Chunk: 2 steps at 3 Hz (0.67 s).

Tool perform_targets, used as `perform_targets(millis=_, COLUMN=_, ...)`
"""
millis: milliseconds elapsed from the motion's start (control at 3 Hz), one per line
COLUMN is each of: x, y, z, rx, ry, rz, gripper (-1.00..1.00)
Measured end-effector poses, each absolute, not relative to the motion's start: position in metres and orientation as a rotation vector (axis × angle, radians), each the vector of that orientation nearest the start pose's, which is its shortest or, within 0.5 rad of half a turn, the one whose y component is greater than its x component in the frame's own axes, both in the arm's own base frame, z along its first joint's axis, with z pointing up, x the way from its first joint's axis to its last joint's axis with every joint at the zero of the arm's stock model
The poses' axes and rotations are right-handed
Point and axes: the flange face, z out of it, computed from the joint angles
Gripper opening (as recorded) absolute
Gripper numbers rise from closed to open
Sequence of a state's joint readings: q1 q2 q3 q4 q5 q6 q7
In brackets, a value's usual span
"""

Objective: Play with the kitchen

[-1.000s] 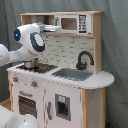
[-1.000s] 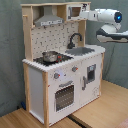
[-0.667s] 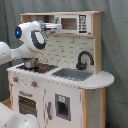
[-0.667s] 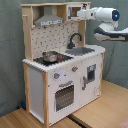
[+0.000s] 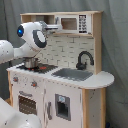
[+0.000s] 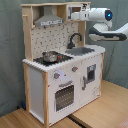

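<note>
The kitchen (image 5: pixel 60 95) (image 6: pixel 60 85) is a white and light-wood toy set, seen in both exterior views. It has a grey range hood (image 6: pixel 47 20), a black faucet (image 5: pixel 84 59) (image 6: pixel 74 39), a grey sink (image 5: pixel 72 74) (image 6: pixel 80 51), a pot (image 5: pixel 30 62) (image 6: pixel 50 56) on the stove and a windowed oven door (image 5: pixel 27 105) (image 6: pixel 65 96). My gripper (image 5: pixel 52 25) (image 6: pixel 75 15) is up at the top shelf, right at the microwave cabinet (image 5: pixel 70 23) (image 6: pixel 67 11). Whether it touches the cabinet I cannot tell.
My white arm (image 5: pixel 30 37) (image 6: pixel 107 22) reaches in over the stove side in the first exterior view and from the second exterior view's right. A grey curtain (image 6: pixel 10 50) hangs behind. The kitchen stands on a wooden floor (image 6: pixel 100 110).
My gripper has moved closer to the microwave cabinet, leftward in the second exterior view. The kitchen's parts have not moved.
</note>
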<state>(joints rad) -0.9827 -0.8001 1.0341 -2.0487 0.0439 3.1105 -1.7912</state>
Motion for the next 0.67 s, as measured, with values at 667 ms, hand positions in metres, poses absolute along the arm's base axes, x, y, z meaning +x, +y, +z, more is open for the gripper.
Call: perform_targets(millis=667, x=0.484, y=0.267, z=0.701, rx=0.699, ry=1.498, rz=0.476, gripper=1.00)
